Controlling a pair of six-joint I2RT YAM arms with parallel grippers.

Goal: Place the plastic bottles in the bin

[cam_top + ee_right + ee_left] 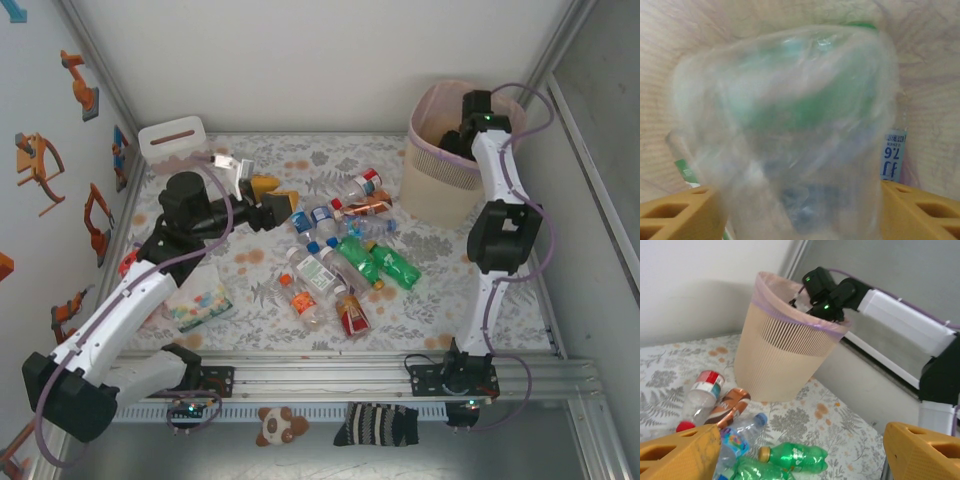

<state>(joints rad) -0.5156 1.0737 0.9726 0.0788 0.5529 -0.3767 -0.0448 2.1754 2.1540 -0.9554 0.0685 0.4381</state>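
While I stand at the near edge, the closest things to me are a small plush toy (pixel 281 425) and a striped cloth (pixel 375 425), lying just below the rail where both arms are bolted. Past the rail, a flat clear packet with colourful dots (pixel 198 305) lies against the left arm (pixel 120 310).

Further in, the plastic bottles (pixel 318 272) lie in a loose heap in the middle of the flowered table (pixel 450 300). A red-labelled one (pixel 352 316) is nearest me, two green bottles (pixel 378 262) lie side by side on the right of the heap, and a red-capped bottle (pixel 366 184) lies at the far end, closest to the bin.

The left claw (pixel 272 196) hovers at the heap's far-left edge. Its orange fingers are spread wide, with nothing between them.

Beyond it, a white box with a slot (pixel 172 143) sits in the far left corner.

In the far right corner stands the bin (pixel 432 185), with its pinkish liner folded over the rim. The right arm (pixel 497 230) bends over that rim, and the right claw (pixel 800 200) is down inside. Its fingers are spread about as wide as the left one's, so it looks released. A crumpled clear bottle (pixel 790 125), blurred and tinged green, sits between them. I cannot tell whether the pads touch it. Beside it, a blue label (pixel 894 160) on another bottle shows against the liner.
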